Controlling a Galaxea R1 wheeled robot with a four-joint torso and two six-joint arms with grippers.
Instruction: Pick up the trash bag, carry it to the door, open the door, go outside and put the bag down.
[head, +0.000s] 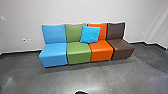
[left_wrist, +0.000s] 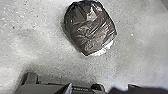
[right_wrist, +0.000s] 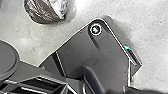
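A dark, shiny trash bag rests on the grey floor in the left wrist view, its plastic creased, with a pale patch along one side. Bare floor surrounds it there, and it stands apart from the robot's own dark parts. Part of the same bag shows in the right wrist view, beyond the robot's wide dark plate. In the head view a small dark rounded shape breaks the bottom edge; whether it is the bag cannot be told. How either gripper stands is unclear.
Four joined seats stand against the white wall: a blue seat, a green seat, an orange seat and a brown seat. A bright blue cushion leans on the backrests. Grey floor lies before them.
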